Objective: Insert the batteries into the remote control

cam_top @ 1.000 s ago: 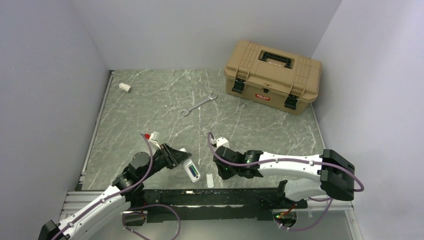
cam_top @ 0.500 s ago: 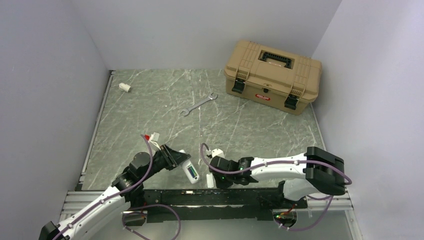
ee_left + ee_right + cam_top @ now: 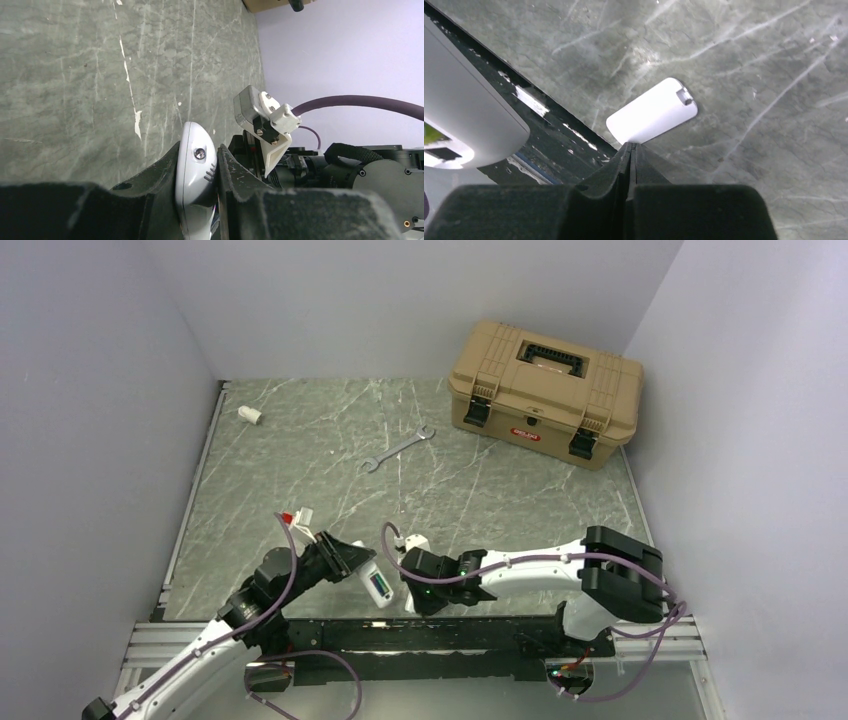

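Note:
My left gripper is shut on the white remote control, squeezing its broad faces low over the table's near edge. In the left wrist view the remote control stands on edge between the two fingers of my left gripper. Its rectangular recess faces up, showing green and a bluish strip, apparently the batteries. My right gripper hangs close by on the remote's right. In the right wrist view my right gripper is shut on the near end of a small white tab.
A tan toolbox stands at the back right. A metal wrench lies mid-table and a short white tube stub at the back left. A black rail runs along the near edge below both grippers.
My right gripper has slid left towards the remote control and closed its last bit, now covering the white tab from above. The left gripper has kept its grip and barely shifted.

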Tool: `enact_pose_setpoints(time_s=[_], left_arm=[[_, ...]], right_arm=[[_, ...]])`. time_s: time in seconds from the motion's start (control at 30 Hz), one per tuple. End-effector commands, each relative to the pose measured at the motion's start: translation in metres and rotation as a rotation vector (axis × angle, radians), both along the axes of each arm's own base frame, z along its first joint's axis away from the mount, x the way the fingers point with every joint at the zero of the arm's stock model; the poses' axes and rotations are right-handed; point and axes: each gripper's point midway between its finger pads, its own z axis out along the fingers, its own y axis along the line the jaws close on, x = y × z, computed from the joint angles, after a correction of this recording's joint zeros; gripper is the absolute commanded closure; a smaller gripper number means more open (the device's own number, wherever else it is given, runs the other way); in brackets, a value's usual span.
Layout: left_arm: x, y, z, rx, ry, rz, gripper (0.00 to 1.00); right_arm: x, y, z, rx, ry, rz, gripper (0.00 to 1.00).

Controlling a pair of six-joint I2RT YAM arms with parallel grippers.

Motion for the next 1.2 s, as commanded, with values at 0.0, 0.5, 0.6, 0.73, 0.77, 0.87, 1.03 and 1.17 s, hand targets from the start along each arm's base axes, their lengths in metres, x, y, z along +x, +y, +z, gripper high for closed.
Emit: enact_pose_setpoints(time_s=[0.0, 0.5, 0.6, 0.73, 0.77, 0.87, 1.03, 1.17], left_arm=[[0.003, 0.007, 0.028, 0.003, -0.064, 0.033, 1.0], [0.0, 0.023, 0.04, 0.025, -0.086, 0.082, 1.0], [0.001, 0.022, 0.04, 0.028, -0.088, 0.082, 1.0], [0.001, 0.022, 0.039, 0.031, -0.086, 0.081, 1.0], [0.001, 0.021, 0.039, 0.032, -0.086, 0.079, 1.0], [0.002, 0.021, 0.038, 0.031, -0.085, 0.078, 1.0], [0.001, 0.021, 0.037, 0.031, -0.082, 0.079, 1.0], [0.001, 0.022, 0.035, 0.038, -0.079, 0.081, 1.0]], right_arm=[[0.006, 0.012, 0.0, -0.002, -0.026, 0.023, 0.96], [0.046, 0.019, -0.007, -0.035, -0.044, -0.026, 0.98], [0.055, 0.02, -0.005, -0.025, -0.043, -0.033, 0.98], [0.065, 0.023, -0.004, -0.025, -0.047, -0.044, 0.98], [0.068, 0.024, -0.003, -0.025, -0.049, -0.048, 0.98], [0.075, 0.027, -0.003, -0.025, -0.053, -0.058, 0.98], [0.084, 0.029, -0.008, -0.039, -0.046, -0.073, 0.98], [0.092, 0.025, -0.011, -0.053, -0.045, -0.104, 0.98]])
